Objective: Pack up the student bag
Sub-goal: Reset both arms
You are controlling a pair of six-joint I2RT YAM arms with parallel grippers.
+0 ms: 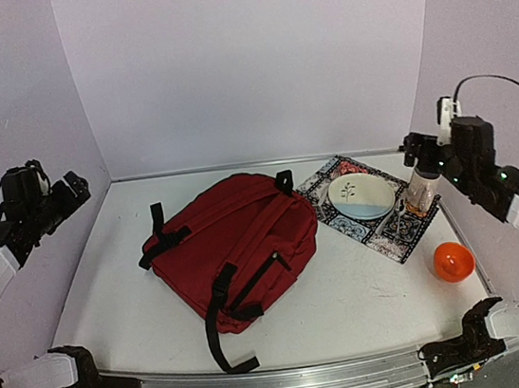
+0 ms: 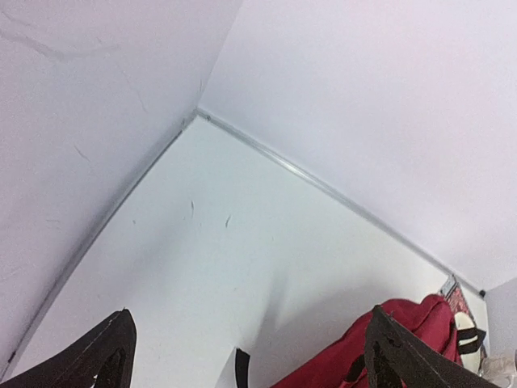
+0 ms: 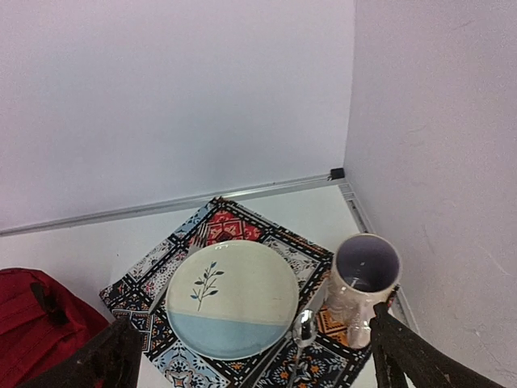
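Note:
The student bag (image 1: 232, 241) is a dark red backpack with black straps, lying flat and zipped in the middle of the table. A corner of it shows in the left wrist view (image 2: 388, 343) and in the right wrist view (image 3: 36, 319). My left gripper (image 1: 72, 190) is open and empty, raised at the far left, well clear of the bag. My right gripper (image 1: 418, 149) is open and empty, raised at the far right above the cup (image 1: 421, 192). In the right wrist view the gripper (image 3: 250, 356) frames the plate (image 3: 232, 297) and cup (image 3: 363, 283).
A patterned placemat (image 1: 362, 207) lies right of the bag with a cream and blue plate (image 1: 361, 196), a spoon (image 3: 303, 335) and the cup on it. An orange bowl (image 1: 452, 261) sits near the right front. White walls enclose the table on three sides.

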